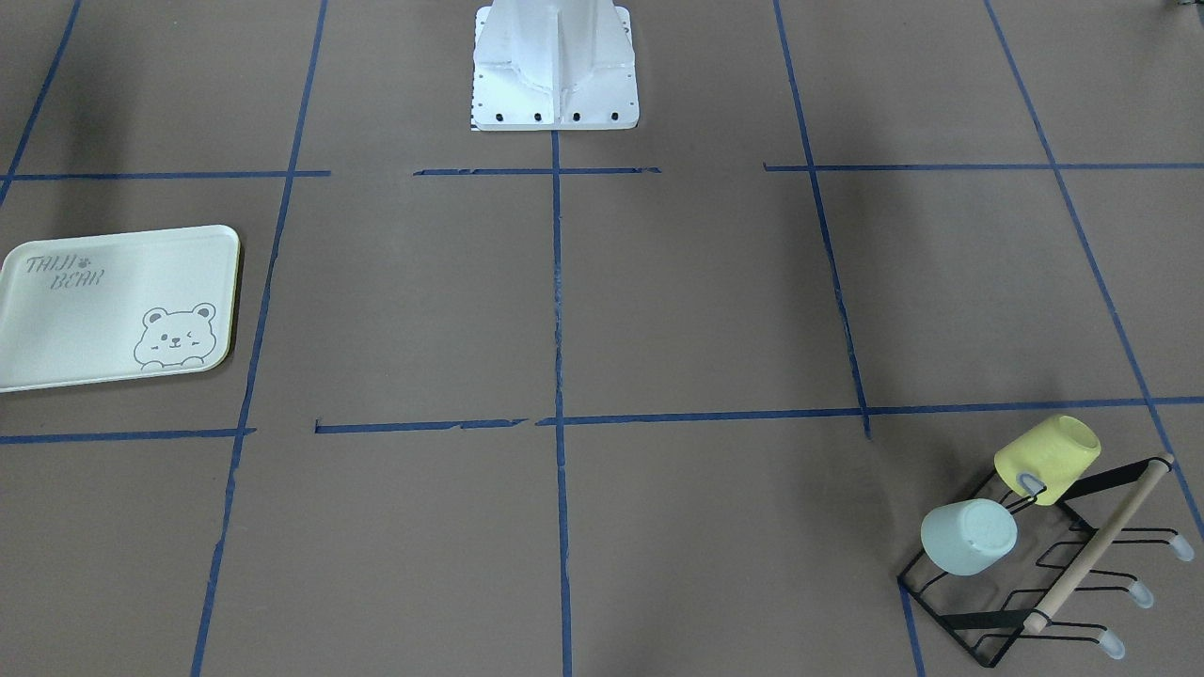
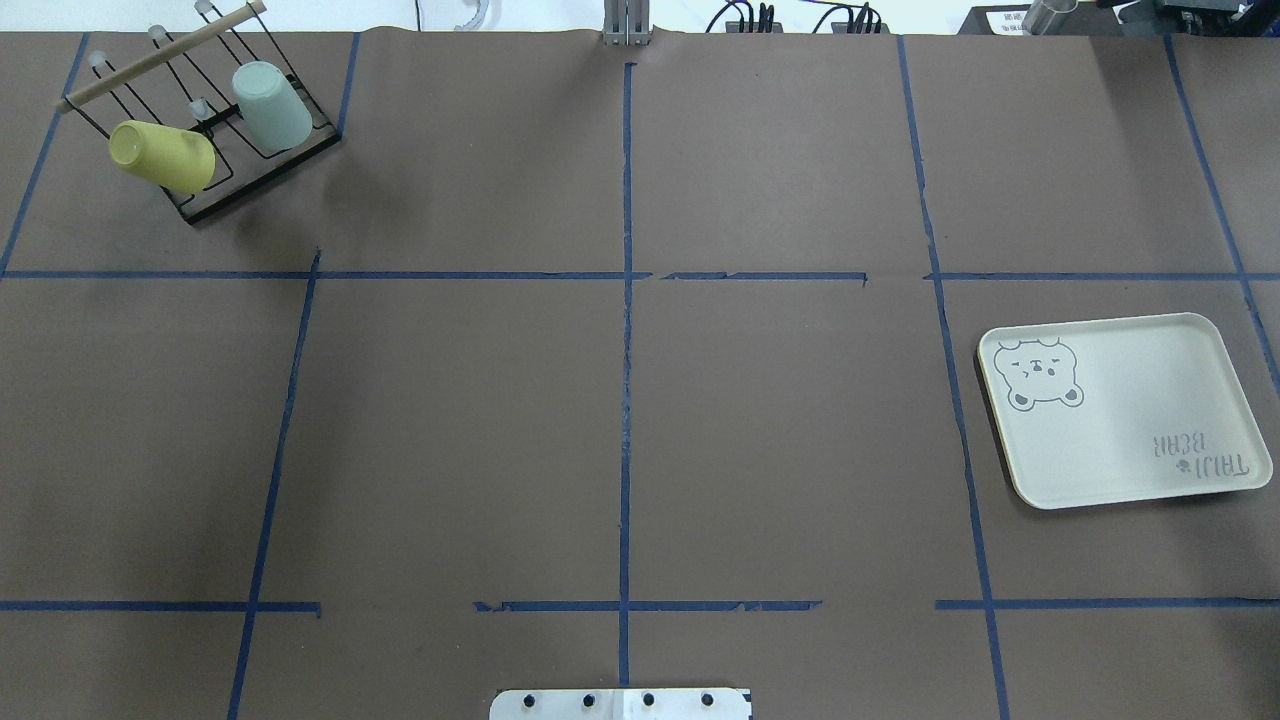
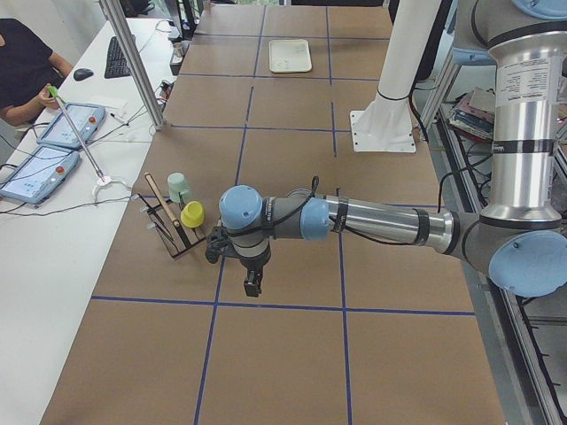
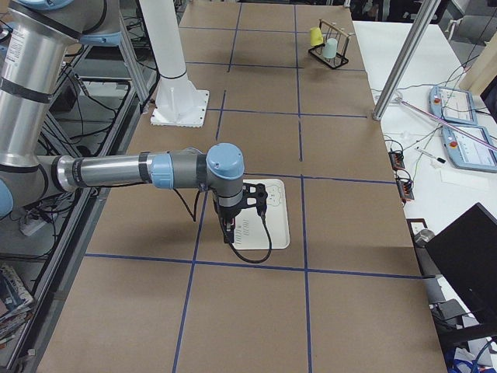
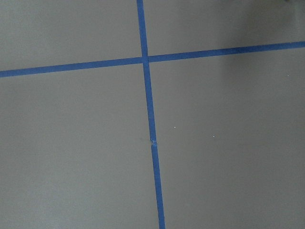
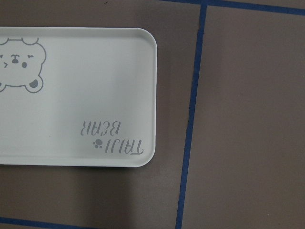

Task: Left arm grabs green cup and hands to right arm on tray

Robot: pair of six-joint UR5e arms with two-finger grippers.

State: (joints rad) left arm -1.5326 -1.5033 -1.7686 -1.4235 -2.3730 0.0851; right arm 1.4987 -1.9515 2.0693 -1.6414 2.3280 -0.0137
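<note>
The green cup [image 1: 969, 536] hangs upside down on the black wire rack [image 1: 983, 619], beside a yellow cup [image 1: 1049, 459]. It also shows in the overhead view [image 2: 272, 107] at the far left corner. The tray [image 2: 1130, 410] lies flat and empty on the right side, and the right wrist view [image 6: 86, 86] looks down on it. My left gripper [image 3: 252, 285] hangs above the table beside the rack. My right gripper [image 4: 227, 235] hangs over the tray's [image 4: 276, 221] edge. Both show only in the side views, so I cannot tell whether they are open or shut.
The white robot base [image 1: 555, 66] stands at the table's middle edge. Blue tape lines divide the brown table. The left wrist view shows only a tape crossing [image 5: 145, 59]. A person [image 3: 22, 71] sits at a side desk with tablets beyond a metal pole [image 3: 133, 62].
</note>
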